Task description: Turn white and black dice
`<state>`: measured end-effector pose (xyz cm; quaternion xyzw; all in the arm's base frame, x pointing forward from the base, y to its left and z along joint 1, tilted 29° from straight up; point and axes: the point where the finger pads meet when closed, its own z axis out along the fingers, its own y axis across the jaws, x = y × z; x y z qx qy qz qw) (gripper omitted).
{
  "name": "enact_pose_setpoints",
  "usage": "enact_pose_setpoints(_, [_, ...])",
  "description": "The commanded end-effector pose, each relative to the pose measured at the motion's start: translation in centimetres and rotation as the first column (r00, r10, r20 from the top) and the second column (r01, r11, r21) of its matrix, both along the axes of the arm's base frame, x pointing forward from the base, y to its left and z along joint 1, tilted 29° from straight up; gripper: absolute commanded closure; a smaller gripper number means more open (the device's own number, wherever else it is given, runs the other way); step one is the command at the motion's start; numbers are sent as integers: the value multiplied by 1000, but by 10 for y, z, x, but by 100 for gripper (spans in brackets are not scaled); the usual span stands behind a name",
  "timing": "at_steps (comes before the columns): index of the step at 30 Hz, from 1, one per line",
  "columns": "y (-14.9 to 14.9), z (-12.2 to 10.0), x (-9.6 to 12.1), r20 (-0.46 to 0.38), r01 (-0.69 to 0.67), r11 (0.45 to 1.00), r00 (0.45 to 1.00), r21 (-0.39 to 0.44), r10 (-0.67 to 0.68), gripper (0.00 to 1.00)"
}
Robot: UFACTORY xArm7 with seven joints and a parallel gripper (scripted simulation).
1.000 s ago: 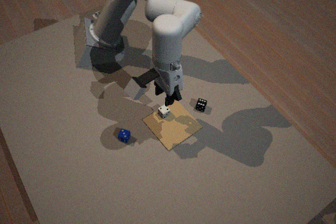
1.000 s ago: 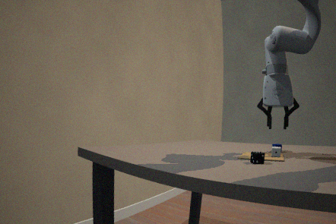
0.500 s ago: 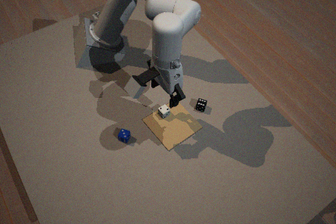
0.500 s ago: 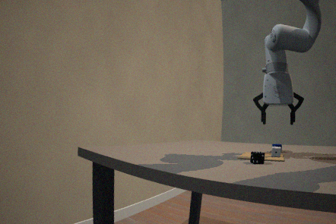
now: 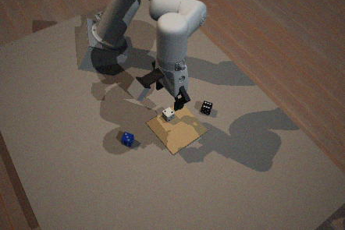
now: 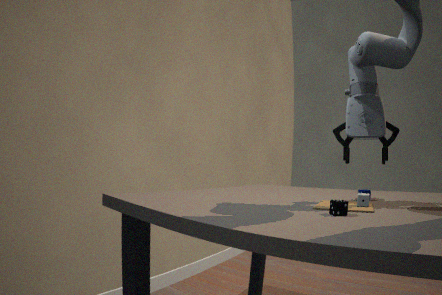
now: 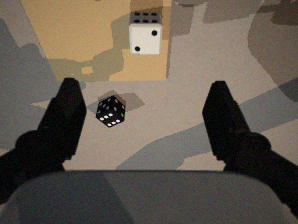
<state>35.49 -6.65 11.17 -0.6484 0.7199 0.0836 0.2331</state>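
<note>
The white die [image 5: 168,114] [image 6: 363,200] [image 7: 145,39] lies flat on the tan mat [image 5: 176,139] [image 6: 325,205] [image 7: 60,30], near one edge and within it in the wrist view. Its top shows 2; a shaded side shows 6. The black die [image 5: 207,107] [image 6: 339,208] [image 7: 110,112] lies flat on the table, off the mat, with 6 on top. The blue die [image 5: 127,139] [image 6: 364,191] stands off the mat on the other side; I cannot count its top pips surely. My gripper [image 5: 169,96] [image 6: 365,161] [image 7: 145,95] is wide open and empty, above the dice.
The mat lies flat on the grey-brown table [image 5: 90,189] [image 6: 165,208]. The arm [image 5: 172,41] [image 6: 367,78] reaches over from its base at the back left in the top view. Its shadows fall across the table and part of the mat.
</note>
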Motion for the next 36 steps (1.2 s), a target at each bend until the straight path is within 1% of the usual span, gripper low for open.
enact_pose_setpoints(1, [0,2,1,-8,24,1000,1000,4,-24,0])
enact_pose_setpoints(4, [2,3,3,-34,80,997,996,17,-79,0])
enact_pose_setpoints(7, [5,6,6,-75,165,986,984,35,-162,0])
enact_pose_setpoints(10, [9,9,9,-128,269,962,957,51,-260,0])
enact_pose_setpoints(11, [10,10,9,-133,279,959,953,53,-271,0])
enact_pose_setpoints(12, [11,11,11,-155,320,946,939,57,-308,0])
enact_pose_setpoints(13, [11,11,11,-156,323,945,937,58,-311,0])
enact_pose_setpoints(15, [14,13,13,-196,395,916,905,64,-377,0])
enact_pose_setpoints(17, [14,13,13,-196,395,916,905,64,-377,0])
enact_pose_setpoints(18, [15,14,14,-207,417,907,894,65,-396,0])
enact_pose_setpoints(20, [19,17,16,-255,500,863,845,68,-470,0])
enact_pose_setpoints(23, [22,19,18,-293,564,823,800,66,-524,0])
enact_pose_setpoints(24, [22,19,18,-295,567,821,797,66,-527,0])
enact_pose_setpoints(25, [25,20,20,-321,610,790,762,63,-563,0])
enact_pose_setpoints(26, [25,21,20,-326,617,784,756,63,-568,0])
enact_pose_setpoints(27, [27,22,21,-347,651,757,724,59,-596,0])
enact_pose_setpoints(28, [28,22,22,-357,666,744,709,57,-608,0])
enact_pose_setpoints(30, [30,24,23,-387,711,701,661,49,-643,0])
enact_pose_setpoints(31, [31,24,23,-388,714,699,658,49,-645,0])
enact_pose_setpoints(32, [33,26,25,-413,749,661,615,41,-672,0])
enact_pose_setpoints(34, [33,26,25,-413,749,661,615,41,-672,0])
enact_pose_setpoints(35, [33,26,25,-420,759,650,603,38,-679,0])
enact_pose_setpoints(36, [36,28,27,-450,801,598,543,25,-709,0])
